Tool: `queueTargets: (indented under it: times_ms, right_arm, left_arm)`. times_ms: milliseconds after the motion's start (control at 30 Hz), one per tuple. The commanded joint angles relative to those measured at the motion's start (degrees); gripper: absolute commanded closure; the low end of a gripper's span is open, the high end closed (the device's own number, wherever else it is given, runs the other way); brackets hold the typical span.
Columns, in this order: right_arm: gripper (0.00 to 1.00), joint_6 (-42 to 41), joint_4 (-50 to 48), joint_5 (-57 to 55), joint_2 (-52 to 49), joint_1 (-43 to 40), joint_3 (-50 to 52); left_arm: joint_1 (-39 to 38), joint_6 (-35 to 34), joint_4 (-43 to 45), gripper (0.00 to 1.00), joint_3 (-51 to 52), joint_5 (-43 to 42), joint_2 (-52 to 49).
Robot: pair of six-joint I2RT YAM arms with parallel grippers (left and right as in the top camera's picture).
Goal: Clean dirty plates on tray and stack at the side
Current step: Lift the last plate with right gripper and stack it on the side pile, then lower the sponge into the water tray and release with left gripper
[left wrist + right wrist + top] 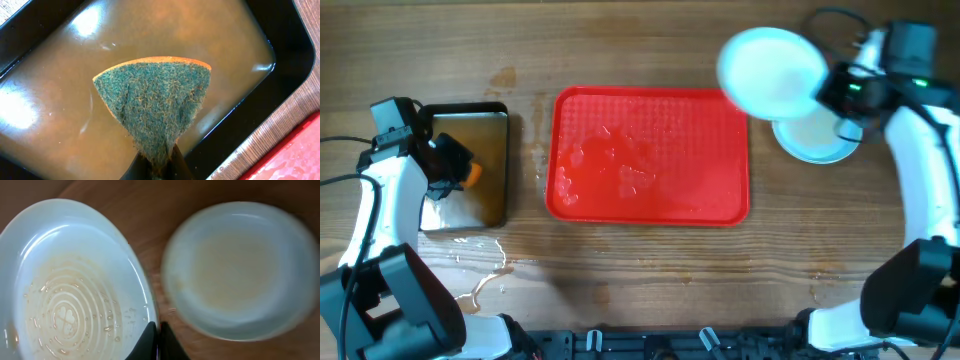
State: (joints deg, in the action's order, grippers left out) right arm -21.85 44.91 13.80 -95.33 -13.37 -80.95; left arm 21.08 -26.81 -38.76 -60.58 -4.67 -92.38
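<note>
The red tray (650,200) lies mid-table, wet and with no plates on it. My right gripper (826,92) is shut on the rim of a pale plate (772,68) and holds it in the air by the tray's far right corner. In the right wrist view this plate (75,280) shows water drops and faint brownish streaks, with its rim pinched by the right gripper (158,342). To its right a second plate (240,270) rests on the table, also in the overhead view (816,138). My left gripper (160,169) is shut on a green-and-orange sponge (155,100).
A dark metal pan (480,205) of brownish water (45,125) sits left of the tray, under the sponge. Spilled water (480,270) lies on the wood near the front left. The wooden table (650,280) runs all round the tray.
</note>
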Motion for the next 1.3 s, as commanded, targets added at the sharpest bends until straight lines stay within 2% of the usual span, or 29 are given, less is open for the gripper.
queueTargets:
  times_ms: [0, 100, 333, 433, 467, 500, 533, 567, 633, 767, 833, 900, 967, 1000, 1067, 1100, 1133, 1200, 1267]
  right_arm:
    - [0.96, -1.6, -1.25, -5.64, 1.36, -5.09, 3.06]
    - [0.96, -5.77, -3.72, -14.51, 0.66, -5.68, 5.95]
    - [0.96, -6.03, -7.87, -14.6, -3.65, -5.68, 9.25]
    - [0.89, -6.8, -7.96, -15.61, -4.59, -5.68, 9.22]
    - [0.83, -6.82, -7.82, -15.58, -4.61, -5.68, 9.25]
    - [0.67, -6.82, -7.8, -15.45, -4.57, -5.68, 9.22]
    - [0.14, -6.73, -7.87, -14.88, -4.52, -5.68, 9.2]
    - [0.0, -6.47, -7.76, -13.99, -4.52, -5.68, 9.18]
    - [0.0, -4.28, -7.1, -9.27, -4.39, -5.68, 9.18]
    - [0.0, 2.43, -5.31, 13.84, -3.74, -4.2, 9.18]
    - [0.0, 8.02, -4.42, 23.8, -3.69, 0.04, 9.18]
    - [0.0, 10.34, -3.21, 23.89, -3.69, 5.66, 9.18]
    - [0.0, 9.51, -3.5, 20.55, -3.69, 14.84, 9.18]
    - [0.0, 8.04, -4.13, 19.19, -3.69, 18.32, 9.18]
    - [0.0, 5.25, -5.62, 16.09, -3.69, 23.82, 9.18]
    - [0.0, 4.52, -6.58, 14.01, -3.69, 26.43, 9.18]
    - [0.0, 3.82, -7.02, 12.59, -3.69, 28.02, 9.18]
    - [0.0, 1.66, -7.37, 9.57, -3.69, 31.01, 9.18]
    - [0.0, 0.61, -7.37, 7.67, -3.69, 33.22, 9.18]
  left_arm:
    - [0.09, 1.09, 0.2, 0.96, 0.35, -0.92, -0.44]
    - [0.09, 1.09, 0.17, 0.96, 0.35, -0.92, -0.44]
    - [0.09, 1.09, 0.17, 0.96, 0.37, -0.92, -0.42]
    - [0.09, 1.09, 0.17, 0.96, 0.37, -0.9, -0.44]
    - [0.09, 1.09, 0.17, 0.96, 0.37, -0.92, -0.44]
    - [0.09, 1.09, 0.17, 0.96, 0.35, -0.9, -0.44]
    - [0.09, 1.09, 0.2, 0.96, 0.35, -0.92, -0.44]
    - [0.09, 1.09, 0.22, 0.96, 0.37, -0.92, -0.44]
    - [0.09, 1.09, 0.39, 0.96, 0.35, -0.92, -0.42]
    - [0.04, 1.11, 1.64, 0.96, 0.37, -0.92, -0.44]
    - [0.04, 1.11, 3.58, 0.96, 0.37, -0.92, -0.44]
    - [0.04, 1.11, 5.05, 0.96, 0.37, -0.9, -0.44]
    - [0.02, 1.14, 5.64, 0.96, 0.37, -1.55, -0.48]
    - [-0.04, 2.19, 5.27, 0.96, 0.37, -5.2, -0.46]
    - [-0.37, 9.03, 5.62, 0.96, 0.37, -20.11, -0.31]
    - [-0.94, 13.33, 6.36, 0.96, 0.37, -31.95, -0.26]
    - [-1.57, 15.06, 6.8, 0.96, 0.37, -37.94, -0.26]
    - [-3.21, 16.0, 7.04, 0.96, 0.37, -40.24, -0.24]
    - [-4.83, 16.15, 7.06, 0.96, 0.37, -36.63, -0.26]
